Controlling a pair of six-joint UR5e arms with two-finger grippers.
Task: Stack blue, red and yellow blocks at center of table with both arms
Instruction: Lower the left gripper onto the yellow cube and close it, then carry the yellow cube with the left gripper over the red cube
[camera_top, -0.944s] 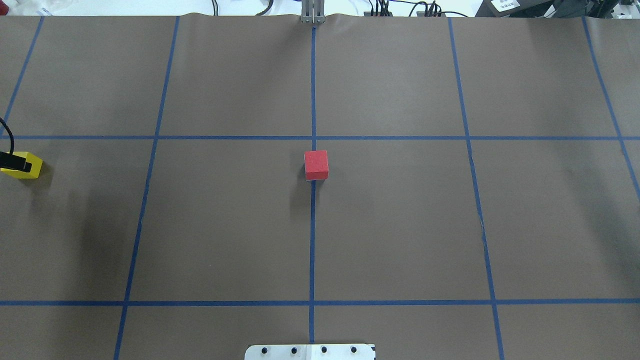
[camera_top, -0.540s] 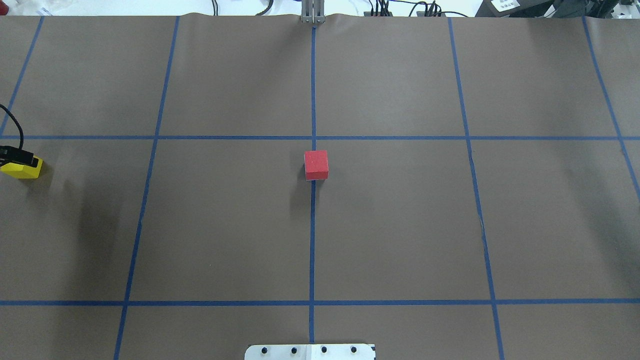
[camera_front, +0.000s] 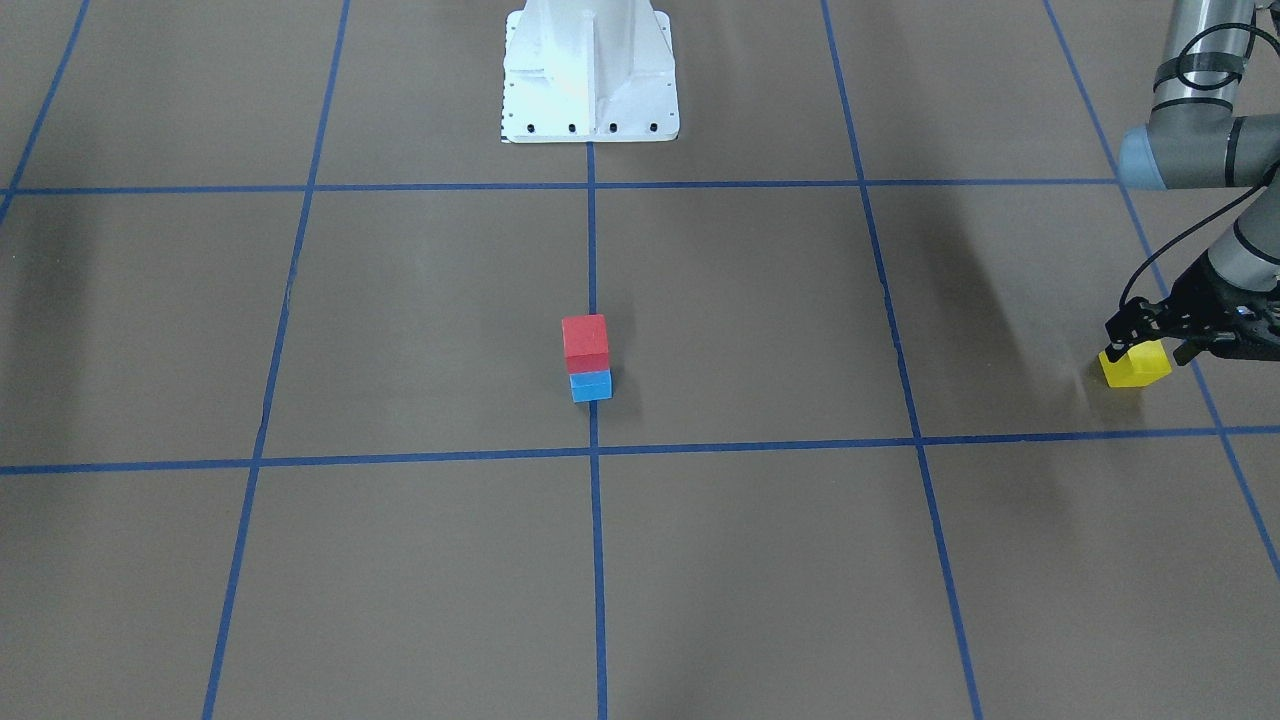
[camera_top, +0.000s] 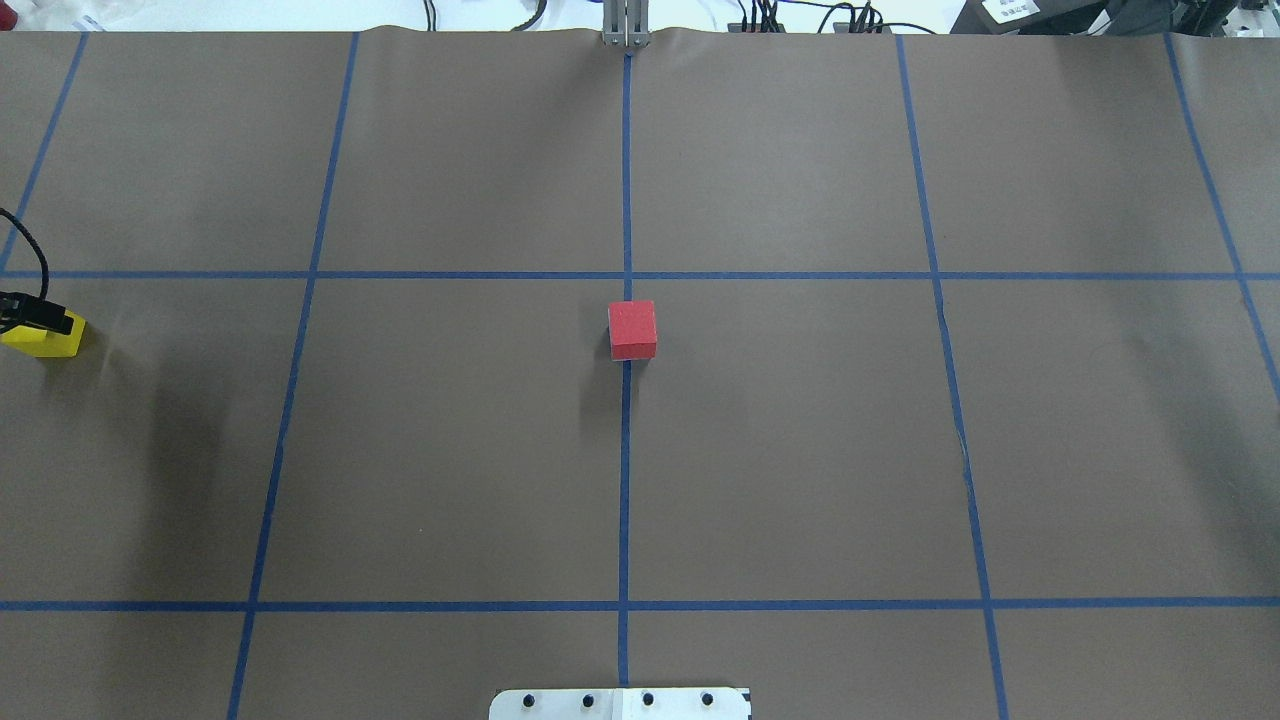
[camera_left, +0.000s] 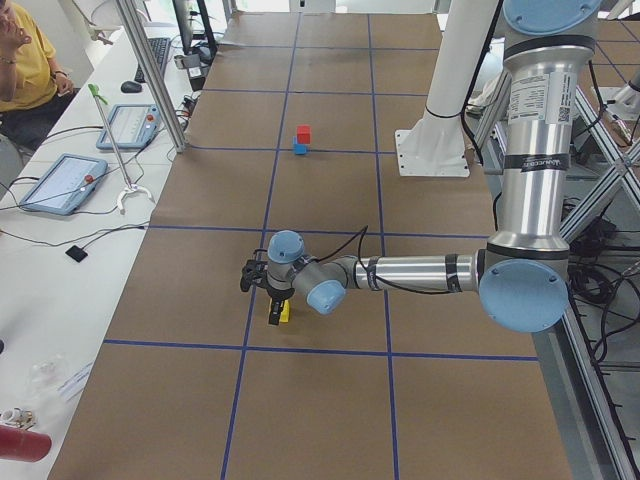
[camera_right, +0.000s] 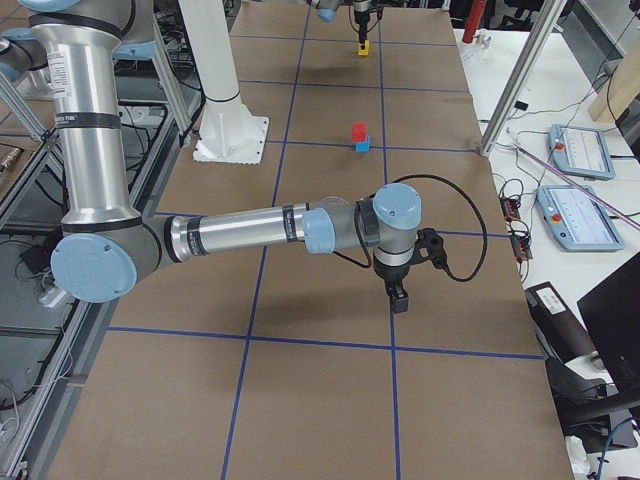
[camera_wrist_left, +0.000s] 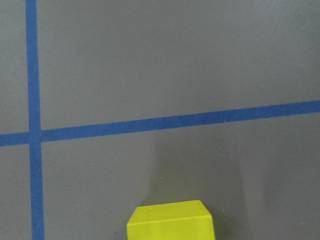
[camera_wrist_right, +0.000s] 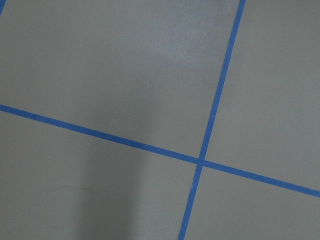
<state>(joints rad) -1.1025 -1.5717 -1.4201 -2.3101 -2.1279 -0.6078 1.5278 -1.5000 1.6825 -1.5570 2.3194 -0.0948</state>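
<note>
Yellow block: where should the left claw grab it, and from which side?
By two opposite side faces, straight down from above. The yellow block sits flat on the table, nothing beside it, and the left claw hangs right over it.

**Hidden, cropped and unresolved items**
Overhead view: blue block (camera_front: 591, 386) is concealed beneath red block (camera_top: 632, 328); the left edge crops yellow block (camera_top: 45, 342) and most of the left pincer (camera_front: 1152, 345). Left wrist view: the bottom edge crops the yellow block. Right pincer (camera_right: 400, 300): finger spacing can't be determined.
</note>
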